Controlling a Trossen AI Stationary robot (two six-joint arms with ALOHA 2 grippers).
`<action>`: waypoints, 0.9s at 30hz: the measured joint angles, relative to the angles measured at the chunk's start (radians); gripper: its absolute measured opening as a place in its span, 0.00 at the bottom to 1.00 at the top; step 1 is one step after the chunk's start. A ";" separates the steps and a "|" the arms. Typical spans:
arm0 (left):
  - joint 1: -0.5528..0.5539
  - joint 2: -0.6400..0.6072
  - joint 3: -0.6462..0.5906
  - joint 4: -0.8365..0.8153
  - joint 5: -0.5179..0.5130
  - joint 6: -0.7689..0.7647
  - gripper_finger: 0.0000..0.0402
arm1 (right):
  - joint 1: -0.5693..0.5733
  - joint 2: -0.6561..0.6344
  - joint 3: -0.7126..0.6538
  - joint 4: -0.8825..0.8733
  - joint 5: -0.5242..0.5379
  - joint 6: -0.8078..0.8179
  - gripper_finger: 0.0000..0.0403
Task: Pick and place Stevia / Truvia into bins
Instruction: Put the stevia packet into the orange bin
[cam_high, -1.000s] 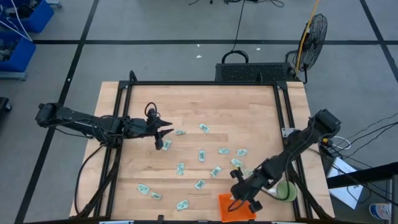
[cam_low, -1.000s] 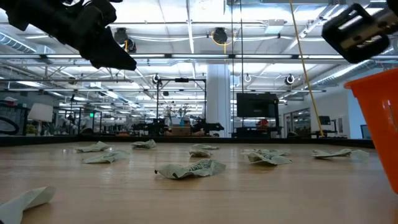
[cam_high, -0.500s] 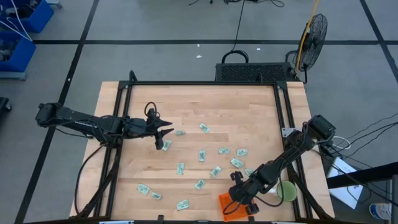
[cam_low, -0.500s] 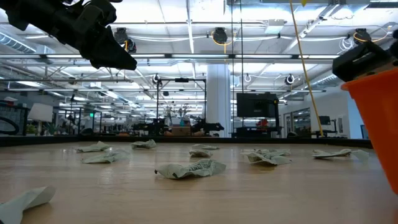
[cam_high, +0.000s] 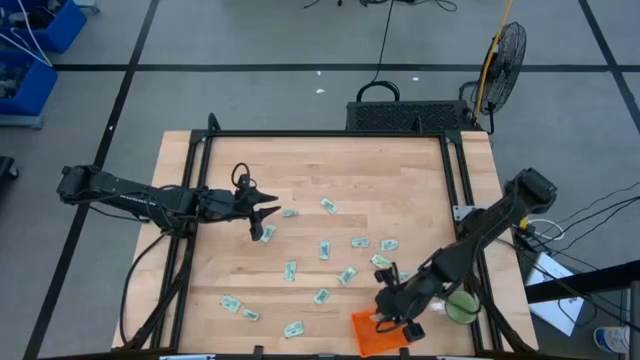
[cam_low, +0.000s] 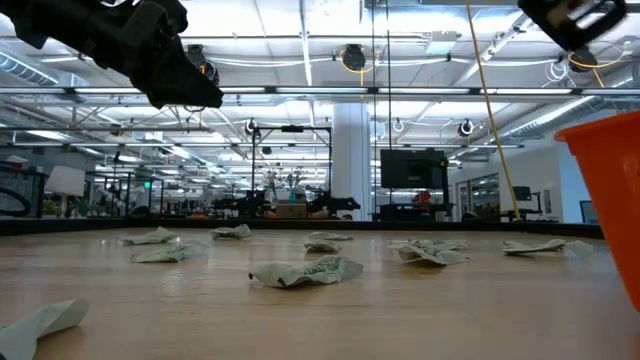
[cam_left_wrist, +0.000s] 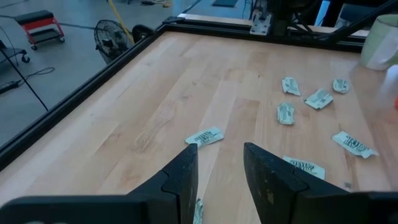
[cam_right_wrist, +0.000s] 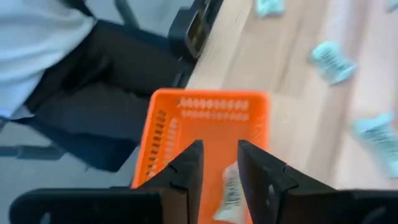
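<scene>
Many pale green and white sachets (cam_high: 325, 250) lie flat and scattered on the wooden table. The orange meshed basket (cam_high: 372, 337) stands at the table's near edge, right of the middle. My right gripper (cam_high: 386, 316) hangs open just above the basket (cam_right_wrist: 205, 124). Through the gap between its fingers, one sachet (cam_right_wrist: 230, 193) shows inside the basket. My left gripper (cam_high: 272, 211) hovers open over the table's left half. One sachet (cam_left_wrist: 203, 136) lies just beyond its fingertips and another (cam_high: 267, 232) lies beside it.
A round green mug (cam_high: 460, 307) stands right of the basket, under my right arm. Black frame rails (cam_high: 200, 180) run along the table's left, far and right edges. Bare wood lies across the table's far third (cam_high: 370, 170).
My right gripper has dipped toward the orange basket and then risen again, staying over it.
</scene>
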 joint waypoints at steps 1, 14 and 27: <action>0.000 0.000 0.000 0.000 0.000 0.000 0.34 | -0.003 -0.014 0.000 -0.006 0.021 -0.011 0.22; 0.000 0.000 0.000 -0.001 0.002 -0.025 0.34 | -0.095 -0.060 -0.012 -0.357 0.262 -0.017 0.35; 0.000 0.000 0.000 -0.002 0.002 -0.025 0.34 | -0.310 -0.056 -0.244 -0.417 0.253 0.057 0.39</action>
